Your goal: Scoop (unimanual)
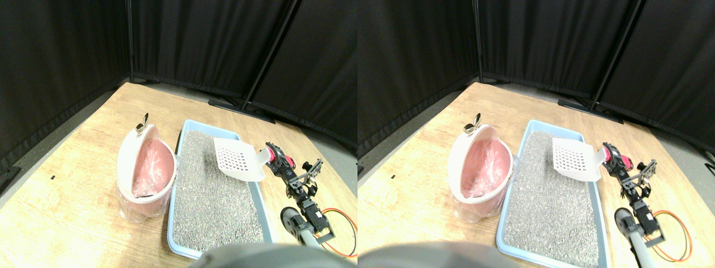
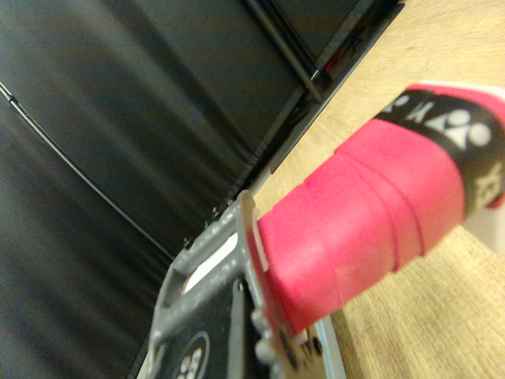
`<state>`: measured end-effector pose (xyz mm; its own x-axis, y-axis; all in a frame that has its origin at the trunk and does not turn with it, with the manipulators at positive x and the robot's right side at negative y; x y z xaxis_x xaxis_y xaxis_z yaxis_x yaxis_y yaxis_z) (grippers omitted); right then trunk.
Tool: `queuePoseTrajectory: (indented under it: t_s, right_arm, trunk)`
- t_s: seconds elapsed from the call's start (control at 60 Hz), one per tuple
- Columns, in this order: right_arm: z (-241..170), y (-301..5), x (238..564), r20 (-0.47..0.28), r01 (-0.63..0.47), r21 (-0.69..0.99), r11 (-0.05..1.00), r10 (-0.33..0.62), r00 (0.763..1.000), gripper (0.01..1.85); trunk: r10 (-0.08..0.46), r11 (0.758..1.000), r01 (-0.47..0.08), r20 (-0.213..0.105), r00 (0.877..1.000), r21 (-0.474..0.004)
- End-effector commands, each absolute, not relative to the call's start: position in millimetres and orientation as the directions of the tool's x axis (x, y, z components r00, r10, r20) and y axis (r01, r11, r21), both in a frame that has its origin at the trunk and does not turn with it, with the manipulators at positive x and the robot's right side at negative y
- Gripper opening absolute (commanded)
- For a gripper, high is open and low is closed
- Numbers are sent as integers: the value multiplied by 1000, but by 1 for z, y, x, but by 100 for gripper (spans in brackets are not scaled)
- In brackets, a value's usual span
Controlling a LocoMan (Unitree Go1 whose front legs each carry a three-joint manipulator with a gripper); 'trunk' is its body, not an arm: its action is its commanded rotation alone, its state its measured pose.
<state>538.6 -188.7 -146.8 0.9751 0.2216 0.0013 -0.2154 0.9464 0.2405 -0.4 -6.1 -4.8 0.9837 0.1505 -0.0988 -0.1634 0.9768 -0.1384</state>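
A white slotted scoop [image 1: 239, 159] hangs tilted over the far right part of the grey litter [image 1: 215, 192], casting a shadow on it. Its pink-wrapped handle [image 1: 272, 154] sits in my right gripper [image 1: 276, 158], which is shut on it just beyond the right rim of the blue tray [image 1: 174, 184]. In the wrist view the pink handle [image 2: 371, 213] with its black band fills the middle, pressed against the dark jaw frame. Nothing shows on the scoop's blade.
A white-and-pink bin [image 1: 146, 167] lined with a pink bag stands touching the tray's left side, a metal clip [image 1: 142, 124] on its far rim. An orange cable [image 1: 345, 222] loops beside my arm. Black curtains [image 1: 195, 44] and a stand foot [image 1: 240, 109] close off the wooden floor [image 1: 67, 212].
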Motion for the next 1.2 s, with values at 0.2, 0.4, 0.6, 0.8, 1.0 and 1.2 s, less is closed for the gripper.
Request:
queuePoseTrajectory:
  t_s: [0.2,0.4,0.6,0.8,1.0,1.2]
  right_arm:
    - [-149,-190,534,54,-241,274,931,236,970,5]
    - [-169,-199,527,15,-216,325,921,223,975,5]
    - [-187,-203,521,-23,-177,343,922,197,980,5]
    - [-205,-205,511,-59,-128,383,915,162,985,5]
    - [-213,-203,504,-69,-120,402,908,160,985,5]
    - [-219,-204,499,-105,-41,416,909,93,990,16]
  trunk:
    - [126,978,-139,-96,987,-156]
    - [117,980,-131,-97,988,-151]
    - [119,980,-133,-100,988,-151]
    - [121,979,-136,-106,987,-151]
    - [118,979,-133,-103,988,-152]
    - [116,980,-131,-106,988,-150]
